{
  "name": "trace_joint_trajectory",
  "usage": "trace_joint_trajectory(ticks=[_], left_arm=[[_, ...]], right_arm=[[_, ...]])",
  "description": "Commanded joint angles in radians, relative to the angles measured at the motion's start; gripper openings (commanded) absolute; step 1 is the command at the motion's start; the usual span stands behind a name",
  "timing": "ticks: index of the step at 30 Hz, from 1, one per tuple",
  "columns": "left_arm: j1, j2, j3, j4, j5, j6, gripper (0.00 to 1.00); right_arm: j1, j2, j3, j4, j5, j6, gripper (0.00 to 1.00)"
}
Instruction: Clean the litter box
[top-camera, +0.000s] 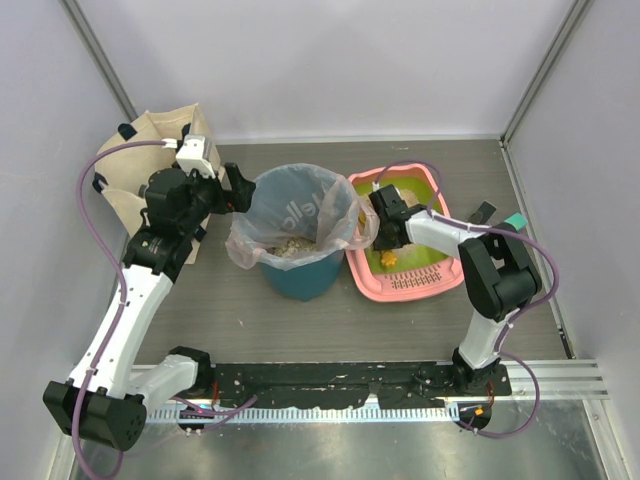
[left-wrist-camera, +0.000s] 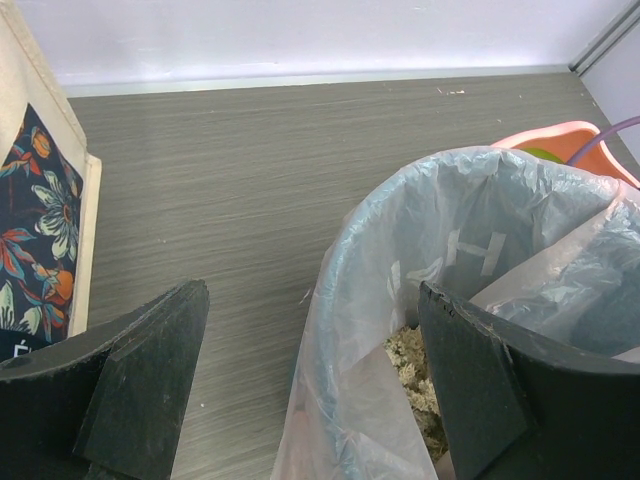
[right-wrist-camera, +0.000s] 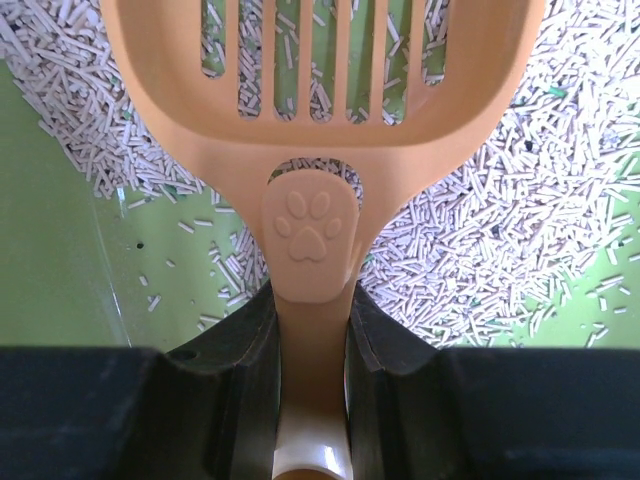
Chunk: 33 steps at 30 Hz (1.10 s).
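The pink litter box (top-camera: 405, 290) lies right of the teal bin (top-camera: 298, 275), which is lined with a clear bag (top-camera: 290, 205). Its green floor (right-wrist-camera: 50, 250) carries pale pellet litter (right-wrist-camera: 520, 200). The small yellow-orange thing near the front is part of the scoop. My right gripper (top-camera: 388, 215) hovers over the box, shut on the handle of the orange slotted scoop (right-wrist-camera: 320, 100), whose blade is over the litter. My left gripper (top-camera: 238, 188) is open and hangs beside the bin's left rim. In the left wrist view the bag's edge (left-wrist-camera: 340, 330) shows beyond its fingers (left-wrist-camera: 140, 380).
A beige tote bag (top-camera: 130, 150) with a floral print (left-wrist-camera: 40, 200) stands at the back left. The bin holds clumped litter (left-wrist-camera: 410, 365). A small black item (top-camera: 483, 212) and a teal-tipped one (top-camera: 514, 221) lie right of the box. A corner of the box (left-wrist-camera: 560, 135) shows behind the bin.
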Motion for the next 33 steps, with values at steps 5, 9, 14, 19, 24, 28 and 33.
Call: trace_joint_trajectory(ticks=[5, 9, 14, 19, 24, 28, 33], left_arm=[[-0.004, -0.001, -0.005, 0.047, 0.016, 0.018, 0.89], [-0.003, 0.0, -0.005, 0.049, 0.016, 0.018, 0.89], [-0.004, 0.0, -0.006, 0.047, 0.013, 0.021, 0.89], [-0.004, 0.006, -0.005, 0.047, 0.016, 0.021, 0.89], [-0.003, 0.011, -0.008, 0.049, 0.015, 0.021, 0.89], [-0.004, 0.009, -0.008, 0.05, 0.015, 0.021, 0.89], [-0.003, 0.008, -0.009, 0.05, 0.013, 0.023, 0.89]], right_arm=[[-0.004, -0.078, -0.086, 0.216, 0.028, 0.024, 0.01], [-0.004, -0.072, -0.112, 0.256, 0.034, 0.02, 0.01], [-0.002, -0.075, -0.141, 0.307, 0.059, 0.009, 0.01], [-0.001, -0.102, -0.198, 0.38, 0.086, -0.005, 0.01], [0.001, -0.138, -0.256, 0.48, 0.091, -0.022, 0.01], [0.01, -0.15, -0.259, 0.489, 0.105, -0.052, 0.01], [0.013, -0.179, -0.272, 0.508, 0.123, -0.066, 0.01]])
